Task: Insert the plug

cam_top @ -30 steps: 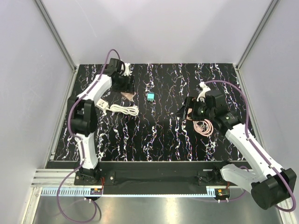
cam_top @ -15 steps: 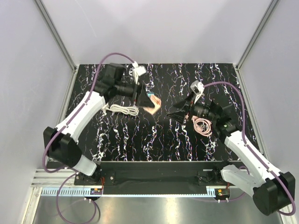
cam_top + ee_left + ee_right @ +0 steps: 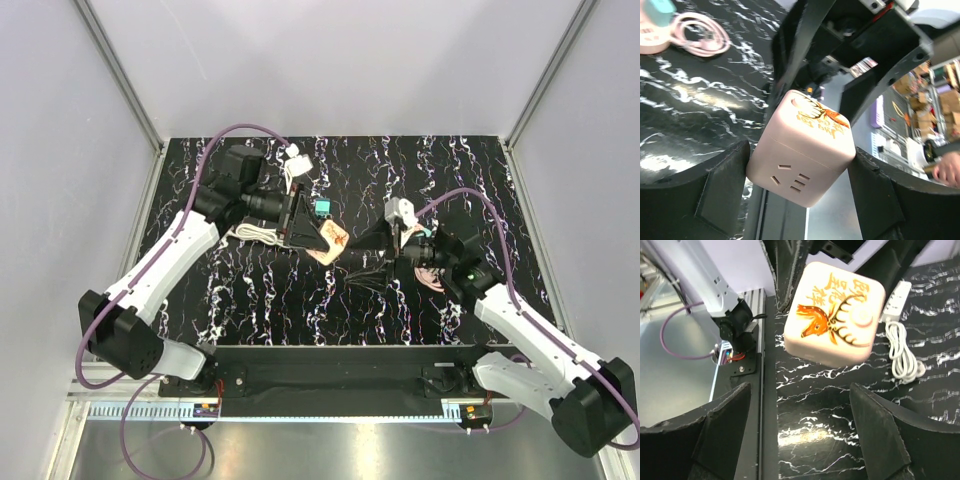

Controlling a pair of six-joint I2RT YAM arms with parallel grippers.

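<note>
My left gripper (image 3: 320, 236) is shut on a pink cube socket (image 3: 331, 241) and holds it above the table's middle. In the left wrist view the cube (image 3: 802, 145) sits between both fingers, its slotted face toward the camera. My right gripper (image 3: 360, 265) is open and empty, just right of the cube and facing it. In the right wrist view the cube (image 3: 835, 312) shows its deer picture, ahead of my open gripper (image 3: 800, 440). A coiled pink cable (image 3: 697, 35) lies on the table; in the top view it (image 3: 432, 274) is mostly hidden by the right arm. I cannot pick out its plug.
A white power strip with its bundled cable (image 3: 262, 233) lies behind the left gripper; it also shows in the right wrist view (image 3: 901, 340). A small teal block (image 3: 322, 207) sits behind the cube. The black marbled table (image 3: 300, 300) is walled at the back and both sides.
My left arm has lifted the pink cube from the back left and carried it toward the middle. My right arm has swung left toward the cube, jaws open.
</note>
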